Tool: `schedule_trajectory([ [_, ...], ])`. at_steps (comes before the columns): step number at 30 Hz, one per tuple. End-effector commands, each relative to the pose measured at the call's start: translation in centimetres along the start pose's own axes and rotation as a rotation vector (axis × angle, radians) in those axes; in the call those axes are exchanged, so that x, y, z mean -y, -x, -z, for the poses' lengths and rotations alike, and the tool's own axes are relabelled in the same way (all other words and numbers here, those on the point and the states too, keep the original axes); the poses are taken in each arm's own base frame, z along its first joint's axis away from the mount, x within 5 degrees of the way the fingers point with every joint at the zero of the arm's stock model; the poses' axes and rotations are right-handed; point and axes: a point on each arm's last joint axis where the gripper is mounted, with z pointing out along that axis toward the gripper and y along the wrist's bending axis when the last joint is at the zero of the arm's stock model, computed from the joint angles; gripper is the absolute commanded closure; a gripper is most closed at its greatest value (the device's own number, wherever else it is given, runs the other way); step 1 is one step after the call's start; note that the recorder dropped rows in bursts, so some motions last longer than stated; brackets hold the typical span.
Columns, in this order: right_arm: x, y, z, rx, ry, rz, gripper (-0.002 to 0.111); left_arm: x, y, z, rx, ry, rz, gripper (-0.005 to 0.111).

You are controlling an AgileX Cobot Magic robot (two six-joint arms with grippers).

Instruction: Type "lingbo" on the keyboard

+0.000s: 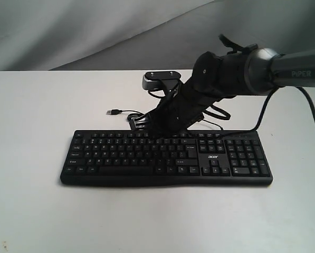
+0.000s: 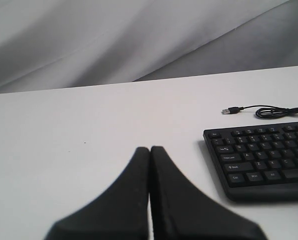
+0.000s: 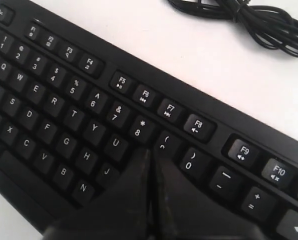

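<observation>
white tabletop (image 1: 30,116) held the keyboard (image 1: 168,158) at mid-scene; the right gripper (image 3: 149,152), pinched together on nothing, sat by 8 and 9, perhaps on i, which it hid, and the left gripper (image 2: 149,150) hung closed and empty off the esc end. that blunt tip could straddle neighbours and type u or o. the keyboard's long axis ran left-right in the exterior view, number pad rightward.

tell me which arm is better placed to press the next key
Right. The right end effector, shut, is over the keyboard keys, tips near 8 and 9; the left end effector hovers over the table, off the keyboard's Esc end.
</observation>
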Motion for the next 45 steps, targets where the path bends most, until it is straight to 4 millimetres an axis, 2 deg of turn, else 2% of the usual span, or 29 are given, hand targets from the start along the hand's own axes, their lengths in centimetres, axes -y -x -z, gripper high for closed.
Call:
schedule_trajectory([
  [1,0.2,0.1,0.2,0.019,0.0,-0.011,0.108,0.0,-0.1,0.0,0.003,-0.001,0.012,0.106],
  [9,0.2,0.1,0.1,0.027,-0.004,-0.012,0.108,0.0,-0.1,0.0,0.003,-0.001,0.012,0.106],
  [14,0.6,-0.4,-1.1,0.0,0.001,-0.036,0.108,0.0,-0.1,0.0,0.003,-0.001,0.012,0.106],
  [40,0.6,-0.6,-1.3,0.002,-0.001,-0.03,0.108,0.0,-0.1,0.0,0.003,-0.001,0.012,0.106],
  [45,0.9,-0.9,-2.2,-0.012,-0.004,-0.041,0.108,0.0,-0.1,0.0,0.003,-0.001,0.012,0.106],
])
